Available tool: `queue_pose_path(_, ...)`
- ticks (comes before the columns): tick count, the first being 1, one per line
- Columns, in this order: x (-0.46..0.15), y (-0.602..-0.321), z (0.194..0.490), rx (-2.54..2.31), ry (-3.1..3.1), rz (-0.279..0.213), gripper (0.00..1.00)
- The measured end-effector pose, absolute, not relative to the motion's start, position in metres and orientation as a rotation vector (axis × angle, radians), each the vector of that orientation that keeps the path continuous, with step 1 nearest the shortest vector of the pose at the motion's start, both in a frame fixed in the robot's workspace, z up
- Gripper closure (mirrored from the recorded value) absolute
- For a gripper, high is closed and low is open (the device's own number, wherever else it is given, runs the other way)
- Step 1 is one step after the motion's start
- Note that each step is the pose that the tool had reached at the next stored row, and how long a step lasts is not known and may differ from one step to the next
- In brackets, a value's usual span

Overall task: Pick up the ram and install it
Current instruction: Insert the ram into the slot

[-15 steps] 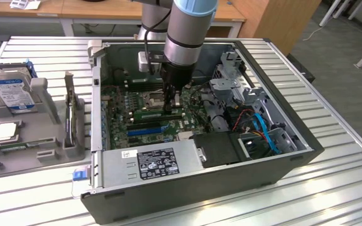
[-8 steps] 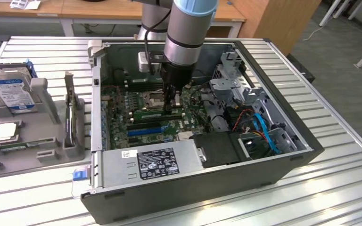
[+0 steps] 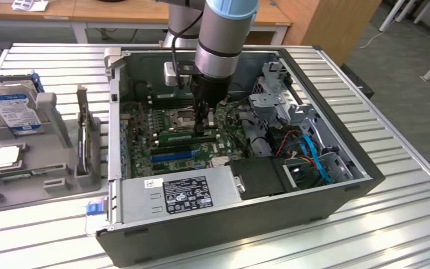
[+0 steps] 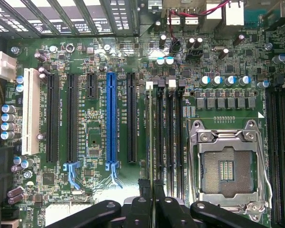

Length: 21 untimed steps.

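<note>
My gripper (image 3: 202, 128) reaches straight down into the open computer case (image 3: 349, 168), over the memory slots (image 4: 164, 133) beside the empty processor socket (image 4: 225, 166). The ram (image 3: 188, 135), a long narrow green stick, stands on edge along one of those slots, directly under the gripper. The fingers are shut on its top edge. In the wrist view the dark fingers (image 4: 168, 209) meet at the gripper (image 4: 152, 192), and the ram (image 4: 151, 142) runs away from them edge-on as a thin line along a slot. Whether the stick is seated in the slot I cannot tell.
A grey parts holder (image 3: 20, 185) lies at the exterior view's left, carrying a blue-labelled hard drive (image 3: 9, 109), a square silver processor (image 3: 6, 157) and an upright card (image 3: 84, 134). Inside the case are the power supply (image 3: 177, 193), blue cables (image 3: 313, 154), drive cages (image 3: 275, 95) and a blue expansion slot (image 4: 111, 123).
</note>
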State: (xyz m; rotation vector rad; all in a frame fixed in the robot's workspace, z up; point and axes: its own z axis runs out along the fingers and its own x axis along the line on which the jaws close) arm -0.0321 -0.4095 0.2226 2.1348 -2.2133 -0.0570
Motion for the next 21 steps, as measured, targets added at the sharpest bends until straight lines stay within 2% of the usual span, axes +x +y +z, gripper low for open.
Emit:
queue_pose_path(13, -0.0321, -0.4095, 0.2225, 2.134, -2.213, -0.056, 0.87)
queue_pose_path(14, -0.0321, -0.4095, 0.2225, 2.134, -2.213, -0.056, 0.86)
queue_pose_path(15, -0.0321, -0.4095, 0.2225, 2.134, -2.213, -0.056, 0.8)
queue_pose_path(16, -0.0321, -0.4095, 0.2225, 2.134, -2.213, -0.056, 0.8)
queue_pose_path(17, -0.0321, -0.4095, 0.2225, 2.134, -2.213, -0.055, 0.75)
queue_pose_path(18, -0.0321, -0.4095, 0.2225, 2.134, -2.213, -0.055, 0.75)
queue_pose_path(19, -0.0321, -0.4095, 0.2225, 2.134, -2.212, -0.055, 0.68)
queue_pose_path(21, -0.0321, -0.4095, 0.2225, 2.134, -2.212, -0.055, 0.68)
